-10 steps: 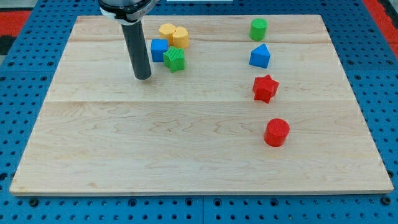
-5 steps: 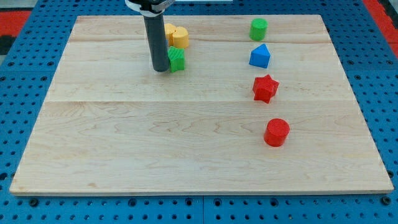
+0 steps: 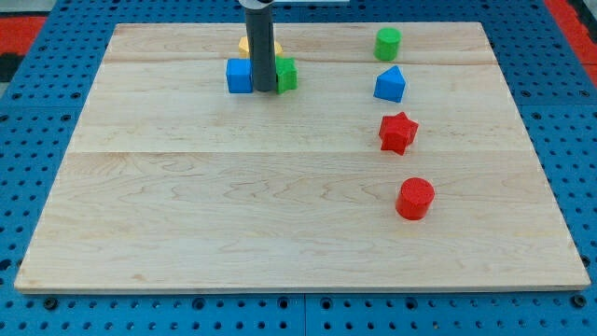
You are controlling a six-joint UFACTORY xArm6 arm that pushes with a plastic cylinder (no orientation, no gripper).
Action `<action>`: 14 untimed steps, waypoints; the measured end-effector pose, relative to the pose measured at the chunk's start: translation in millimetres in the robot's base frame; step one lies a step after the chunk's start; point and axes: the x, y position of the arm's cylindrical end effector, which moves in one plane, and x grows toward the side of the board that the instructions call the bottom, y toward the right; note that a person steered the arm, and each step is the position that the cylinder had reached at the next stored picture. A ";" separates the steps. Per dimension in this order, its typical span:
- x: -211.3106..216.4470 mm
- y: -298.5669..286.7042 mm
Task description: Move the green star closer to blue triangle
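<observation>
The green star (image 3: 286, 74) lies near the view's top, partly hidden behind my rod. My tip (image 3: 266, 90) touches the star's left side, between it and a blue cube (image 3: 239, 76). The blue triangle (image 3: 390, 85) lies well to the star's right, on the board's right half.
Yellow blocks (image 3: 244, 44) sit just behind the rod, mostly hidden. A green cylinder (image 3: 388, 43) stands above the blue triangle. A red star (image 3: 397, 133) and a red cylinder (image 3: 414, 198) lie below it. The wooden board (image 3: 187, 205) rests on a blue pegboard.
My tip moved right and towards the view's top, passing in front of the blue cube. The green star has slid right and slightly up, away from the blue cube.
</observation>
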 end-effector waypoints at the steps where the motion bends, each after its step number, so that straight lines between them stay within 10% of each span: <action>1: -9.3 0.0; 8: -72.6 53.0; 14: -38.6 80.7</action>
